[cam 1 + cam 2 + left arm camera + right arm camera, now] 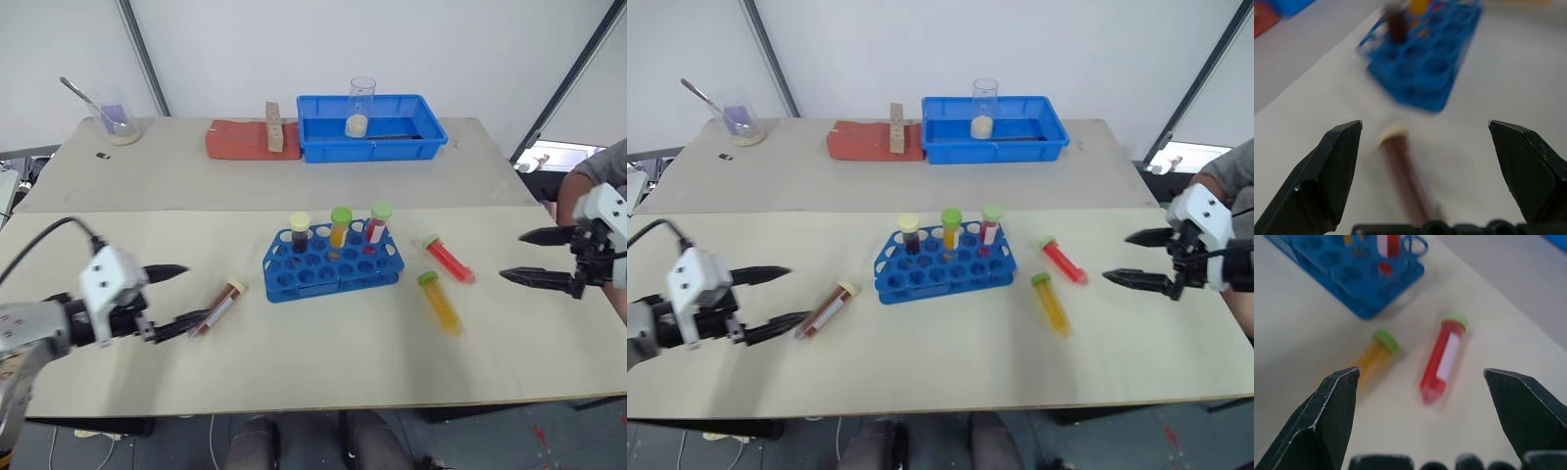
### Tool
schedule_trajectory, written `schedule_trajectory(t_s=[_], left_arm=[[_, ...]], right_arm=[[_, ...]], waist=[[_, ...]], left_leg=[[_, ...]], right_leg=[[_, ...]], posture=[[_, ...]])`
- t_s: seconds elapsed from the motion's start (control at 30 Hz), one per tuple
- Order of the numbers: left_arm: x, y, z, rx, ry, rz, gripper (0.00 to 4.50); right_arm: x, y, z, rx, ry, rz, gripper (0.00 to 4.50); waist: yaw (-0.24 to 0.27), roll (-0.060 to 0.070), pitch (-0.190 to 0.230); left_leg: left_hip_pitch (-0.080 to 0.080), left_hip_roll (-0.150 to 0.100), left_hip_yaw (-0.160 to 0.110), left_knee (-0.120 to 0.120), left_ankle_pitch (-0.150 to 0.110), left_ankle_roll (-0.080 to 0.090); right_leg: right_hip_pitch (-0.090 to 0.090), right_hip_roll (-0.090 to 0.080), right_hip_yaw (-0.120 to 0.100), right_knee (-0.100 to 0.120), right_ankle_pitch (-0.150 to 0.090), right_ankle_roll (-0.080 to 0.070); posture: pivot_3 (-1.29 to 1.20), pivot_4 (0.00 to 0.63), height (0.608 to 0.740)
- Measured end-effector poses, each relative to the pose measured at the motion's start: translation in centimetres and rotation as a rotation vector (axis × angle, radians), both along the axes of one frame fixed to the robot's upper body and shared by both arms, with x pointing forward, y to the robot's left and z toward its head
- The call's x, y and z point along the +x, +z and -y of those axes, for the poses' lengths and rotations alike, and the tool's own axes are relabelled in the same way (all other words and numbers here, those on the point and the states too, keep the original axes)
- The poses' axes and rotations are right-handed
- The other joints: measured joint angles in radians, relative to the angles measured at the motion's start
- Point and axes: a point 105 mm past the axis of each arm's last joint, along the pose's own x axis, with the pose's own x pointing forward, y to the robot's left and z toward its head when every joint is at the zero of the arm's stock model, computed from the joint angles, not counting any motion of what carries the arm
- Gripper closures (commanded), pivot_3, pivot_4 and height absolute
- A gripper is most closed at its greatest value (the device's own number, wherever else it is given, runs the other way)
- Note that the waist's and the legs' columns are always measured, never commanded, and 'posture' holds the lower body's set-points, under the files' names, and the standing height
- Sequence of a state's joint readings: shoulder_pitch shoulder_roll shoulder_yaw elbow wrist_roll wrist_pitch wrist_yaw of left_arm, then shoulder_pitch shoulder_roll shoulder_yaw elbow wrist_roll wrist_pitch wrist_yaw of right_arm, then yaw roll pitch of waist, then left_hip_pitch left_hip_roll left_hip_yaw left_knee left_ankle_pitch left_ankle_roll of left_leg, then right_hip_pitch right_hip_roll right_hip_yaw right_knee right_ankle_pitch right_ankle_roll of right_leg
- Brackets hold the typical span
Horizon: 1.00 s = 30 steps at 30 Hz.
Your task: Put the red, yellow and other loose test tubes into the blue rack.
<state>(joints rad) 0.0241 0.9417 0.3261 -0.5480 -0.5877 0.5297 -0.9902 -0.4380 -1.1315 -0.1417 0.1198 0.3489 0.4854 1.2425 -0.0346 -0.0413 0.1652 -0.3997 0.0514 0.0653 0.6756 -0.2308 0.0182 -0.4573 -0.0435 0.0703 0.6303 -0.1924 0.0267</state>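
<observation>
The blue rack [333,262] stands near the middle of the tabletop [323,362], three capped tubes upright along its far row. A dark red-brown tube [217,308] lies just off its left end, below and beyond the wide-spread fingers of the left gripper [181,299]. Off its right end lie a red tube [450,259] and a yellow-orange tube [440,302], apart from each other. The right gripper [529,257], empty and spread wide, hovers by the right edge. Bare tabletop runs along the near edge.
</observation>
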Motion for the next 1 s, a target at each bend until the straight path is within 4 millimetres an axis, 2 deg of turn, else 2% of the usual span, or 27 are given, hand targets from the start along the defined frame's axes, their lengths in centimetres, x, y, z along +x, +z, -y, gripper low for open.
schedule_trajectory(t_s=[0.2,0.33,0.47,0.57,0.7,0.83,0.9,1.0], left_arm=[[0.1,1.8,5.9,-0.047,-0.231,0.052,0.08],[-0.1,2.0,8.2,-0.065,-0.330,0.058,0.08],[0.2,1.5,9.1,-0.074,-0.358,0.045,0.08],[0.3,1.3,9.5,-0.073,-0.373,0.039,0.08],[0.2,1.2,9.7,-0.073,-0.384,0.038,0.08],[0.1,1.0,10.0,-0.084,-0.394,0.033,0.08],[0.1,0.9,10.1,-0.082,-0.396,0.032,0.00],[0.1,0.8,10.2,-0.081,-0.400,0.029,0.00]], right_arm=[[4.1,-0.2,-2.9,-0.012,-0.097,-0.078,0.00],[7.0,-2.2,-4.1,-0.048,-0.168,-0.167,0.00],[8.8,-4.8,-3.9,-0.099,-0.239,-0.277,0.00],[9.7,-5.7,-3.4,-0.149,-0.273,-0.313,0.00],[10.2,-6.3,-2.7,-0.197,-0.297,-0.338,0.00],[9.8,-7.4,-2.3,-0.246,-0.286,-0.392,0.00],[9.6,-8.1,-2.3,-0.259,-0.281,-0.416,0.55],[9.8,-7.9,-2.7,-0.269,-0.269,-0.414,1.49]], waist=[[-0.013,0.000,0.000],[-0.010,0.000,0.000],[-0.006,0.000,0.000],[-0.007,0.000,0.000],[-0.009,0.000,0.000],[-0.011,0.000,0.000],[-0.011,0.000,0.000],[-0.016,0.000,0.000]], left_leg=[[0.000,-0.001,-0.001,0.001,0.000,0.000],[-0.003,-0.002,-0.003,0.002,0.000,0.000],[-0.006,-0.003,-0.004,0.002,0.000,0.001],[-0.007,-0.003,-0.004,0.002,0.000,0.001],[-0.007,-0.003,-0.004,0.002,0.000,0.001],[-0.006,-0.003,-0.005,0.002,0.000,0.001],[-0.006,-0.003,-0.005,0.003,0.000,0.001],[-0.005,-0.003,-0.005,0.003,0.000,0.001]], right_leg=[[0.001,0.001,0.001,-0.001,0.005,0.006],[0.000,0.001,0.001,-0.001,0.007,0.006],[0.000,0.001,0.001,-0.003,0.009,0.003],[0.000,0.001,0.001,-0.004,0.010,0.004],[0.000,0.001,0.001,-0.005,0.010,0.004],[0.000,0.001,0.001,-0.003,0.010,0.004],[0.000,0.001,0.001,-0.002,0.010,0.004],[0.000,0.001,0.001,-0.001,0.010,0.004]], posture=[[0.00,0.150,0.729],[0.00,0.150,0.729],[0.00,0.150,0.729],[0.00,0.150,0.729],[0.00,0.150,0.729],[0.00,0.150,0.729],[0.00,0.150,0.729],[0.00,0.150,0.729]])
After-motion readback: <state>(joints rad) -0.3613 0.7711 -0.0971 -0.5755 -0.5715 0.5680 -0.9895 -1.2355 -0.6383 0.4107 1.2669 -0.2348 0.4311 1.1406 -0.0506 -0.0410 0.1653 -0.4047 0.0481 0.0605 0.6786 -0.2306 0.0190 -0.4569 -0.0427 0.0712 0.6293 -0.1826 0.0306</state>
